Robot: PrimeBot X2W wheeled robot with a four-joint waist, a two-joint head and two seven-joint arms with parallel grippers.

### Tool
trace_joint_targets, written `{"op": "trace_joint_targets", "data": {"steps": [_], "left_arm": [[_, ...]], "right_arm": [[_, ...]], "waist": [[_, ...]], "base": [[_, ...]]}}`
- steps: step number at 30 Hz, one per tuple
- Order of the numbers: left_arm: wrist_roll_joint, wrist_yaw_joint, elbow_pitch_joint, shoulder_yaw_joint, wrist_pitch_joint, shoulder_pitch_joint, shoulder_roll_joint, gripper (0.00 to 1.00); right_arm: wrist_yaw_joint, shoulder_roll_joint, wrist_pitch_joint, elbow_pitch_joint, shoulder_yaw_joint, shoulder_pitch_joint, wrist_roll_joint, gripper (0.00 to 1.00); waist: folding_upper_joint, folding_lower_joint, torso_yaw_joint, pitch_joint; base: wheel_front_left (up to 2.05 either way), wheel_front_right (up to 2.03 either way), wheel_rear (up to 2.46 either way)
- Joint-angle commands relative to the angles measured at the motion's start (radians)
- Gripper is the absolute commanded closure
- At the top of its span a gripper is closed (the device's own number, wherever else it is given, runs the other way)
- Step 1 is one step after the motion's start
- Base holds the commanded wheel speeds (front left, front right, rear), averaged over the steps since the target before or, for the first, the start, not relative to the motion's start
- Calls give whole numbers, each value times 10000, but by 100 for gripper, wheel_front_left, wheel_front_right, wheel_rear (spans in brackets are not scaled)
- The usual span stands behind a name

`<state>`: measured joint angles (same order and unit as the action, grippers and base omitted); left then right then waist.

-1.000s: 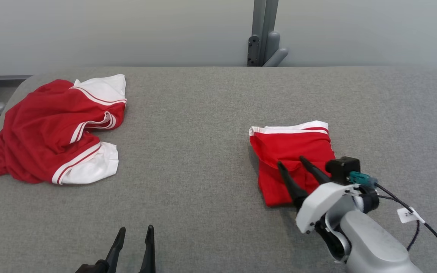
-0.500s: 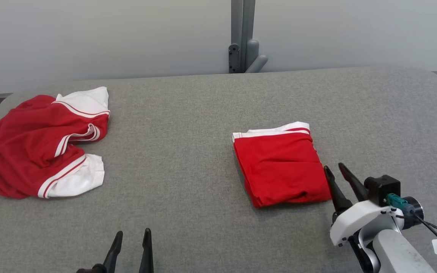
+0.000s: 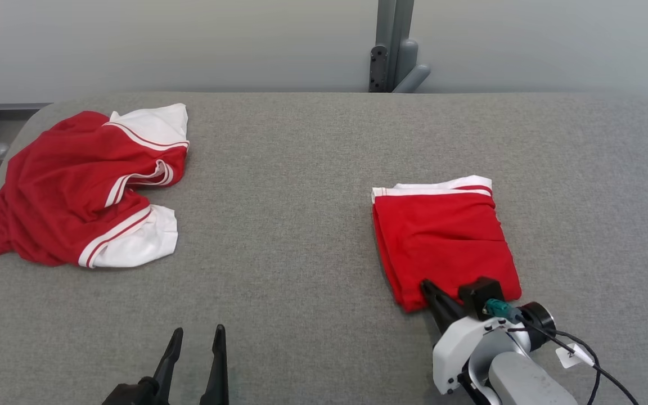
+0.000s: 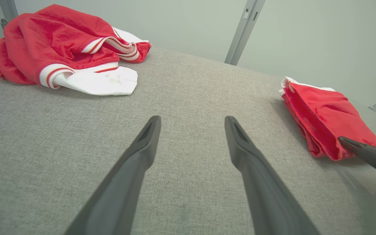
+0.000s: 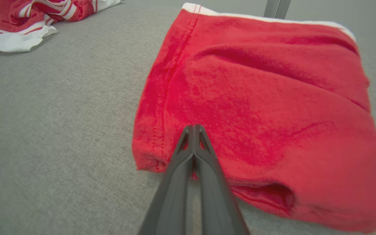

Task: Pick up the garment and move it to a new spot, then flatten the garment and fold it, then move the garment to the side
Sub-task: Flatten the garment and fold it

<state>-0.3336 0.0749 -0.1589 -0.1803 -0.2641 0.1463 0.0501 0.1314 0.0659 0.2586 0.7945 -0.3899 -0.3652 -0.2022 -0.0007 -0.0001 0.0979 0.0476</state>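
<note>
A folded red garment (image 3: 445, 236) with a white band along its far edge lies flat on the grey table (image 3: 301, 169), right of centre. It also shows in the left wrist view (image 4: 325, 114) and the right wrist view (image 5: 256, 98). My right gripper (image 3: 426, 286) is shut, its fingers pressed together, with the tips (image 5: 194, 128) resting on the garment's near left corner. No cloth shows pinched between them. My left gripper (image 3: 198, 332) stands open over bare table at the front (image 4: 192, 119), with nothing between its fingers.
A second red and white garment (image 3: 76, 185) lies crumpled at the table's far left (image 4: 60, 42). A grey metal post (image 3: 391, 50) stands behind the far edge. Bare table stretches between the two garments.
My right gripper went from open to shut. It left the garment's top, swung out to its right side, then came to its near left corner. The head camera also shifted.
</note>
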Motion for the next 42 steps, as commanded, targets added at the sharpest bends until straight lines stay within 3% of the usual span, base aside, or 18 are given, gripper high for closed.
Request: {"op": "trace_joint_targets", "data": {"steps": [1, 11, 16, 20, 21, 23, 24, 32, 42], "left_arm": [[-42, -36, 1, 54, -3, -98, 15, 0], [-133, -128, 18, 209, -3, 286, 14, 0], [-158, -253, 262, 489, -3, 505, 15, 0], [-132, -309, 456, 849, -3, 661, 12, 0], [-111, -325, 508, 948, -2, 705, 14, 0], [-28, -338, 629, 1102, -3, 765, 15, 0], [12, -327, 661, 1176, -2, 797, 15, 0], [389, -29, 495, 1640, -3, 789, 15, 0], [643, 395, 22, 1927, -3, 574, 15, 0]], "right_arm": [[-14, -43, 66, 137, -261, -97, -138, 100], [-14, -140, 69, -148, -1473, 237, -934, 100], [-14, 7, 70, -1497, -1061, 801, -983, 100], [-14, 377, 70, -2860, -167, 1502, -455, 100], [-14, 457, 70, -3194, 110, 1702, -304, 90], [-14, 554, 70, -3851, 716, 2119, 16, 47], [-14, 578, 70, -4144, 1063, 2325, 160, 0], [-14, 394, 71, -5375, 3136, 3550, 1308, 0], [-14, 134, 71, -5230, 4100, 3899, 1719, 0]], "waist": [[7, 1, 147, -27], [7, 1, 123, -357], [7, 1, -104, -631], [7, 1, -359, -764], [7, 1, -425, -792], [7, 1, -556, -843], [7, 1, -613, -869], [7, 1, -931, -1063], [7, 1, -905, -1122]], "base": [[0, 0, 0], [0, 0, 0], [0, 0, 0], [0, 0, 0], [0, 0, 0], [0, 0, 0], [0, 0, 0], [0, 0, 0], [0, 0, 0]]}}
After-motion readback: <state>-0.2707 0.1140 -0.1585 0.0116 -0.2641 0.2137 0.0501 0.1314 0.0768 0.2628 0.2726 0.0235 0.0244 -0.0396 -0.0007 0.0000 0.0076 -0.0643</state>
